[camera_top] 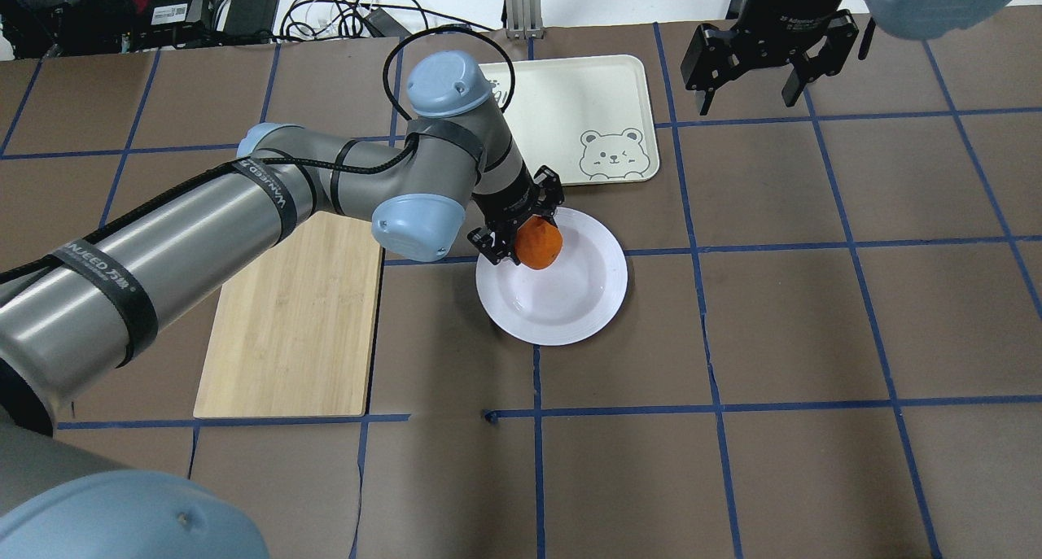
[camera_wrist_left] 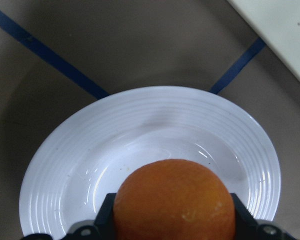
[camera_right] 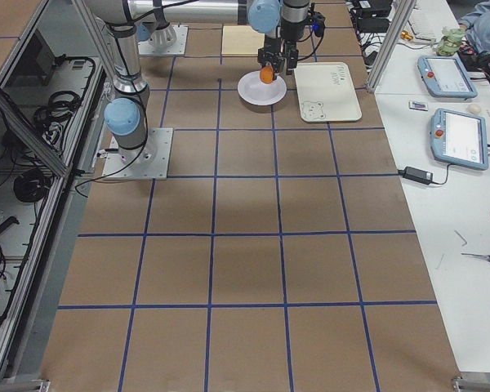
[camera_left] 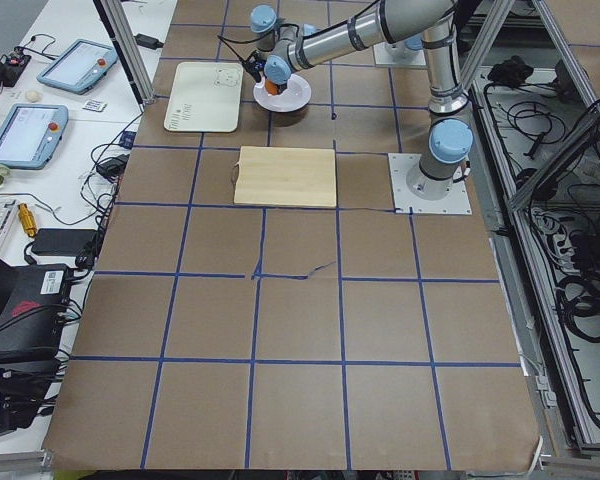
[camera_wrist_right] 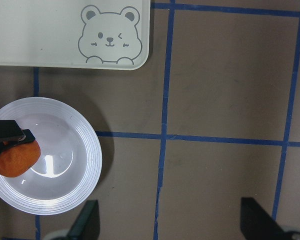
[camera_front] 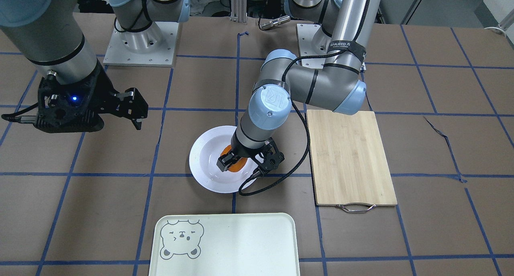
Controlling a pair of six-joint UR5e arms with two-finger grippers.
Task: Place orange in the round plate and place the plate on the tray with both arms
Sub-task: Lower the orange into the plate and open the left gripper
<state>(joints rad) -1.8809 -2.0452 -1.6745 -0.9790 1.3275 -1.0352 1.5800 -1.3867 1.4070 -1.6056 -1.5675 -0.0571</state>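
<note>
Overhead exterior: the left end effector is closed on the orange over the round plate; the right end effector stands open, empty.

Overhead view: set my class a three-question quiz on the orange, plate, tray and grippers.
1. True or false: the left gripper holds the orange.
2. Relative to the tray, the round plate lies: A on it; B beside it; C under it.
3. Which gripper is open and holds nothing?
Key: 1 true; 2 B; 3 the right gripper.
</note>
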